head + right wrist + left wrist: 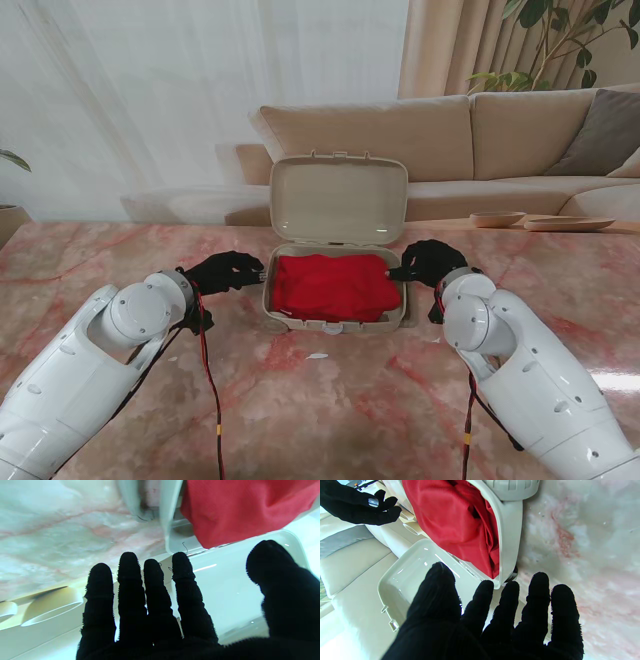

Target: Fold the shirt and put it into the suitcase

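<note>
A small beige suitcase (pixel 335 300) sits open in the middle of a pink-veined marble table (pixel 330 400), its lid (pixel 338 198) standing upright on the far side. Inside the lower half lies a red shirt (pixel 333 285), folded into a rough rectangle that fills most of the tray; the fabric bunches a little along its near edge.

Two white robot arms reach in from the near corners, each ending in a black-gloved hand. The left hand (pixel 226 271) hovers just beside the left wall of the suitcase, fingers spread and pointing toward the case, holding nothing. The left wrist camera shows its fingers (pixel 537 590) apart, with the case's rim and the red cloth just past the tips — whether a fingertip touches the rim cannot be told.

The right hand (pixel 428 262) mirrors it at the right wall of the suitcase, near the far corner. From its wrist camera the four fingers (pixel 128 565) lie side by side with narrow gaps, the thumb set well apart, and nothing is gripped.

Behind the table stands a beige sofa (pixel 480 140) — with sheer white curtains (pixel 200 90) to the left. Two shallow wooden dishes (pixel 497 219) rest at the table's far right edge.
</note>
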Action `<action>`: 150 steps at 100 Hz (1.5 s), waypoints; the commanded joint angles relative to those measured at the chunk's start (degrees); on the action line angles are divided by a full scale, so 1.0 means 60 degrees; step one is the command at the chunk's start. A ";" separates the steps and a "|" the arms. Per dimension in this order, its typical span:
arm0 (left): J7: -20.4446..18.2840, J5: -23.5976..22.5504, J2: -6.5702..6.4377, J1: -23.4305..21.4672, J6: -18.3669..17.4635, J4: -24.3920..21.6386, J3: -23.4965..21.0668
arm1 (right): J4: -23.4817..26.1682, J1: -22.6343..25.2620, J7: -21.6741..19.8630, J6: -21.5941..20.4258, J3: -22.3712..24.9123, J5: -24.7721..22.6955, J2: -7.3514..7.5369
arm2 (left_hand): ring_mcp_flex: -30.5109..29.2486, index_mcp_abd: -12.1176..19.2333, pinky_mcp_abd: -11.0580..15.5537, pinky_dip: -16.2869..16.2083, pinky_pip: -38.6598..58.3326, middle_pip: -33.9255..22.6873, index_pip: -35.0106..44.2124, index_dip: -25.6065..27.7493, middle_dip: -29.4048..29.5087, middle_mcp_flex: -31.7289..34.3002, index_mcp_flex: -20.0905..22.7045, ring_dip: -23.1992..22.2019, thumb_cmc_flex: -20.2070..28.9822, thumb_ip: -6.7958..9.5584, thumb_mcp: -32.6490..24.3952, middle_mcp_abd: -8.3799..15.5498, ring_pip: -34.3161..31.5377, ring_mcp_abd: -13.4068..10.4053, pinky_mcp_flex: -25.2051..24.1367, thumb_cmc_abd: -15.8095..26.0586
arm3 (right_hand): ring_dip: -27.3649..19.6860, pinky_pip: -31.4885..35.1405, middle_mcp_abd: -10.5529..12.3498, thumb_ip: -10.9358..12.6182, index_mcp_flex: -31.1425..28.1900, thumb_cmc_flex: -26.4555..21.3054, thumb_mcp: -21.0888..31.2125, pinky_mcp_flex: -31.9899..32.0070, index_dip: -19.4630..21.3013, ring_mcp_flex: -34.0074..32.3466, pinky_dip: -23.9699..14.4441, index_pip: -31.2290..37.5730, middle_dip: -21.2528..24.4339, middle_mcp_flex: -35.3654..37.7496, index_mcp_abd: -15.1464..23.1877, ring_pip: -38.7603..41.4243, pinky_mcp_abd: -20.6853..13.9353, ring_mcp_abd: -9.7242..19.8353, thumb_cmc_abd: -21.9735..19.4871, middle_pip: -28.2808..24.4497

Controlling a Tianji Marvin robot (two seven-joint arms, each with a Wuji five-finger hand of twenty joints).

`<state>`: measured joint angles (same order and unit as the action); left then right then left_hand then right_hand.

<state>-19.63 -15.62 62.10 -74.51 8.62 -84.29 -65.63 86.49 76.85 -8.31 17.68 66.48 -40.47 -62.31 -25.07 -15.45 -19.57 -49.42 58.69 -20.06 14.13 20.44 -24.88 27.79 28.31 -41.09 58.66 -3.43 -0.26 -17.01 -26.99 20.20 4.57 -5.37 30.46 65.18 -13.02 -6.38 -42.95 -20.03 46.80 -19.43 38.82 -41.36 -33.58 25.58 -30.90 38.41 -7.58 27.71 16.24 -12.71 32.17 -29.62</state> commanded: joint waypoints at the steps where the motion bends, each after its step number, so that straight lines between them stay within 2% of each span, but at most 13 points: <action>1: -0.0074 0.0048 -0.0022 0.0008 0.0070 0.0191 0.0094 | -0.0130 0.0118 -0.0181 0.0218 0.0043 0.0006 0.0063 | -0.0180 -0.0188 -0.0195 0.0060 0.0053 0.0212 -0.0219 -0.0105 0.0068 0.0139 0.0233 -0.0112 -0.0220 0.0134 0.0355 -0.0047 -0.0075 0.0307 -0.0056 0.0432 | 0.0252 0.0295 -0.0195 0.0402 0.0203 0.0234 -0.0207 0.0167 -0.0042 -0.0032 -0.0263 -0.0171 0.0137 -0.0237 -0.0156 0.0197 0.0028 -0.0126 -0.0111 0.0001; 30: -0.0215 0.0241 -0.0011 0.0201 0.0121 0.0556 0.0401 | -0.0583 0.0049 -0.0353 0.0645 -0.0003 0.0190 0.0085 | -0.0147 -0.0187 -0.0201 0.0050 0.0040 0.0220 -0.0412 -0.0113 0.0055 0.0110 0.0301 -0.0130 -0.0211 0.0136 0.0359 -0.0067 -0.0084 0.0328 -0.0106 0.0469 | 0.0268 0.0346 -0.0315 0.0469 0.0206 0.0044 -0.0540 0.0264 -0.0012 0.0148 -0.0297 -0.0318 0.0125 -0.0404 -0.0259 0.0330 0.0065 -0.0226 -0.0284 -0.0049; 66: -0.0355 0.0188 -0.0038 0.0360 -0.0084 0.0900 0.0703 | -0.1177 -0.0182 -0.0500 0.0425 -0.0347 0.0624 0.0084 | -0.0133 -0.0084 -0.0206 0.0032 0.0051 0.0215 -0.0466 -0.0046 0.0042 0.0075 0.0249 -0.0146 -0.0192 0.0145 0.0355 -0.0048 -0.0101 0.0315 -0.0110 0.0507 | 0.0229 0.0322 -0.0277 0.0533 0.0193 -0.0137 -0.0630 0.0305 0.0065 0.0155 -0.0304 -0.0328 0.0163 -0.0423 0.0016 0.0293 0.0052 -0.0202 -0.0362 0.0029; 81: -0.0176 0.0073 -0.0021 0.0179 0.0016 0.0753 0.0528 | -0.1223 -0.0206 -0.0484 0.0373 -0.0390 0.0663 0.0077 | -0.0191 -0.0154 -0.0199 0.0015 0.0092 0.0167 -0.0451 -0.0024 0.0021 0.0124 0.0264 -0.0165 -0.0163 0.0149 0.0350 -0.0059 -0.0147 0.0324 -0.0065 0.0497 | 0.0228 0.0331 -0.0266 0.0551 0.0181 -0.0123 -0.0548 0.0296 0.0085 0.0120 -0.0318 -0.0310 0.0161 -0.0390 0.0036 0.0282 0.0053 -0.0201 -0.0326 0.0048; 96: -0.0262 -0.0041 -0.0059 0.0153 0.0107 0.0654 0.0486 | -0.1262 -0.0230 -0.0454 0.0297 -0.0462 0.0746 0.0062 | -0.0161 -0.0164 -0.0204 0.0017 0.0090 0.0174 -0.0459 -0.0023 0.0026 0.0112 0.0262 -0.0164 -0.0177 0.0148 0.0357 -0.0050 -0.0141 0.0340 -0.0092 0.0525 | 0.0238 0.0356 -0.0256 0.0556 0.0150 -0.0132 -0.0473 0.0276 0.0103 0.0107 -0.0343 -0.0279 0.0148 -0.0371 0.0052 0.0289 0.0050 -0.0195 -0.0295 0.0049; 150: -0.0445 0.0610 0.0072 0.1009 -0.0307 0.1685 0.1514 | -0.1243 -0.0168 -0.0500 -0.0041 -0.0610 0.0904 0.0065 | -0.0106 -0.0123 -0.0225 -0.0018 0.0128 0.0177 -0.0471 -0.0006 0.0021 0.0057 0.0185 -0.0194 -0.0188 0.0154 0.0352 -0.0046 -0.0159 0.0381 -0.0149 0.0561 | 0.0259 0.0403 -0.0315 0.0548 0.0016 -0.0292 -0.0428 0.0271 0.0150 0.0150 -0.0373 -0.0156 0.0113 -0.0379 0.0062 0.0388 0.0033 -0.0211 -0.0344 -0.0056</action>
<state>-21.65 -12.37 61.94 -68.42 7.05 -74.47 -57.05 78.77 74.92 -10.28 17.69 62.86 -35.44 -61.73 -25.05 -19.96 -19.60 -49.41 58.69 -19.95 11.82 20.56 -24.88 27.79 28.89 -41.35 58.65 -3.43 -0.26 -17.09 -26.99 20.25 4.39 -4.77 30.46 65.35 -14.19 -5.17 -42.65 -21.08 43.81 -18.23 38.90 -40.98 -34.30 24.22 -30.86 37.03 -10.77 29.14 16.24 -13.28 30.20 -29.67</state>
